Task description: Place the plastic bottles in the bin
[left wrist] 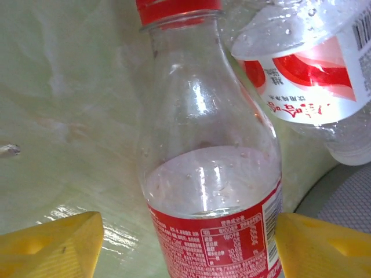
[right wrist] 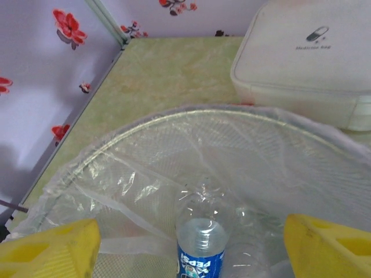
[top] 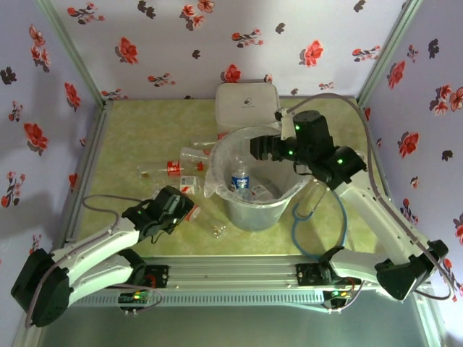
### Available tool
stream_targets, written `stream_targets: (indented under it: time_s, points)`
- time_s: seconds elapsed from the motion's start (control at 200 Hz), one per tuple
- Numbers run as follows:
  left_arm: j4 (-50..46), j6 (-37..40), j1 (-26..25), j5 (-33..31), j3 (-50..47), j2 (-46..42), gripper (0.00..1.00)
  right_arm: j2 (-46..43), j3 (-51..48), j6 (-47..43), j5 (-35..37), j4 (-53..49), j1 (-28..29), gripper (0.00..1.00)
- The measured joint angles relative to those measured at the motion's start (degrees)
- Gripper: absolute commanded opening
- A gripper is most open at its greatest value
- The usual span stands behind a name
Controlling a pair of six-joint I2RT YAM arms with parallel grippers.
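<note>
A clear plastic bottle (left wrist: 208, 174) with a red cap and red label lies on the table between the fingers of my left gripper (left wrist: 188, 243). Its label reaches the right finger (left wrist: 324, 246), and a gap stays at the left finger (left wrist: 52, 246), so the gripper is open around it. A second red-and-white labelled bottle (left wrist: 313, 75) lies just beyond. More bottles (top: 177, 168) lie left of the bin (top: 283, 206). My right gripper (right wrist: 191, 249) hangs open over the bin, holding nothing. A blue-labelled bottle (right wrist: 203, 243) stands inside the bin below it.
A white square lidded box (top: 247, 105) stands behind the bin. A blue cable (top: 318, 228) loops on the table to the bin's right. The clear end of the bottle at my left gripper lies near the bin's front left. Flowered walls close in the table.
</note>
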Motion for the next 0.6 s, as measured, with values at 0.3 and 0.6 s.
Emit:
stream_targets:
  time_s: [0.3, 0.6]
  points:
    - [-2.3, 0.3, 0.5, -1.8, 0.4, -3.7, 0.44, -1.3, 0.2, -1.1, 0.0, 0.0, -1.1, 0.81]
    - [-12.6, 4.8, 10.5, -2.7, 8.8, -19.0, 0.45, -3.5, 2.5, -2.4, -3.1, 0.5, -1.0, 0.8]
